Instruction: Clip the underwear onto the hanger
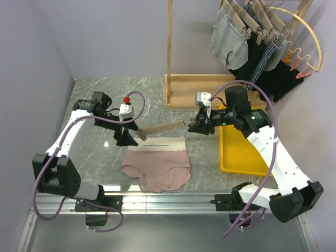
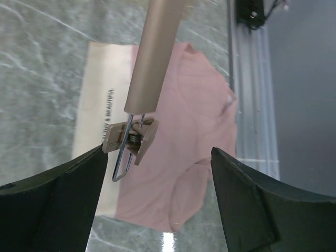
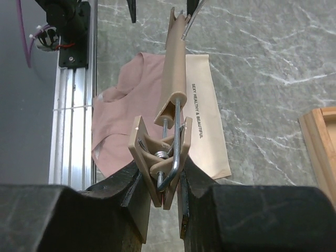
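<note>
The pink underwear (image 1: 157, 164) lies flat on the marble table, its cream lettered waistband (image 1: 159, 143) toward the back. The light-wood hanger (image 1: 165, 127) is held well above the table, its right end higher. My right gripper (image 1: 195, 125) is shut on the hanger's right-end clip (image 3: 160, 157), pinching its two wooden halves between the fingers (image 3: 136, 191). My left gripper (image 2: 158, 152) is open around the hanger's left-end clip (image 2: 128, 137), which sits close against the left finger (image 2: 58, 202). The underwear also shows below it in the left wrist view (image 2: 194, 121). The hanger's bar (image 3: 174, 68) runs away from the right wrist camera.
A yellow tray (image 1: 239, 155) lies under the right arm. A wooden rack base (image 1: 194, 89) stands at the back, with grey, black and striped garments (image 1: 252, 47) and a gold wire arch (image 1: 311, 42) hanging above. An aluminium rail (image 1: 168, 202) runs along the near edge.
</note>
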You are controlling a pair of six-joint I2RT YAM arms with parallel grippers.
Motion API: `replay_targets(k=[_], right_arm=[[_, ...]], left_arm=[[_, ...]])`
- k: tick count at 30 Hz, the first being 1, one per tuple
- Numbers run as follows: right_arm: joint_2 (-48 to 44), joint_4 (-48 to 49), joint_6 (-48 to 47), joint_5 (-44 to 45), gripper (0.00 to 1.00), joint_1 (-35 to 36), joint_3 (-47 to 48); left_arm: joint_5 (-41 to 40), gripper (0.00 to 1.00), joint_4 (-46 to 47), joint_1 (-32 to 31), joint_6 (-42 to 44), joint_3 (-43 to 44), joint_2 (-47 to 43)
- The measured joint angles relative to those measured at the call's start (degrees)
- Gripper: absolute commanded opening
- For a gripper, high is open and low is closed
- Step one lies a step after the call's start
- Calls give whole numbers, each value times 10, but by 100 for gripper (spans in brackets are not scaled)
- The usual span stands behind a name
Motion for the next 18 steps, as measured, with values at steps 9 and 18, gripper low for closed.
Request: replay_targets(k=[9, 18], right_arm=[[-4, -9, -37, -4, 0, 15, 7], [-4, -10, -40, -9, 0, 21, 9]], left_arm=[[23, 82, -67, 0, 78, -2, 11], [36, 59, -86, 0, 92, 2, 20]])
